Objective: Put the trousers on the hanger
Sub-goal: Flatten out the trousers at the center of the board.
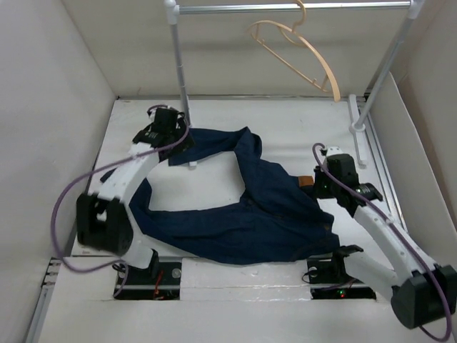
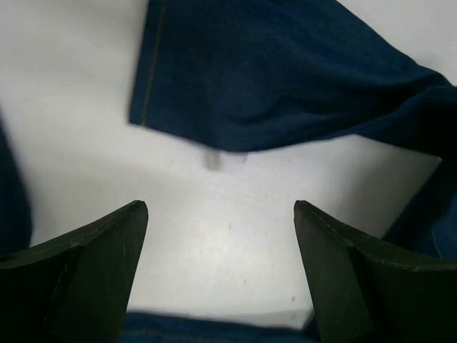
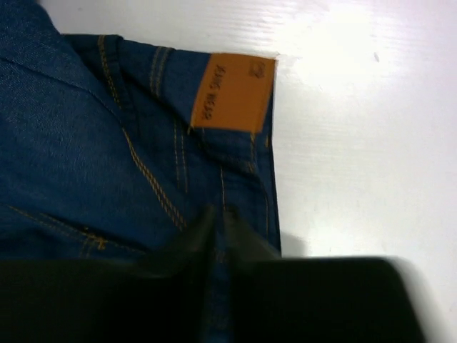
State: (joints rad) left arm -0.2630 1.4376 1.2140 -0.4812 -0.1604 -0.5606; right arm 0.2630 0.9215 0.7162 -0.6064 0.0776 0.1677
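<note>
While the right end effector pinches the waistband of the dark navy denim trousers on the white bench, the left end effector, wide open and empty, should take the hem.

the only writing is on the tan patch sewn at the waistband of the trousers. it has small dark letters in two short rows, turned sideways, with a tiny mark near one end. they are too blurred to read. no other words or numbers show.
</note>
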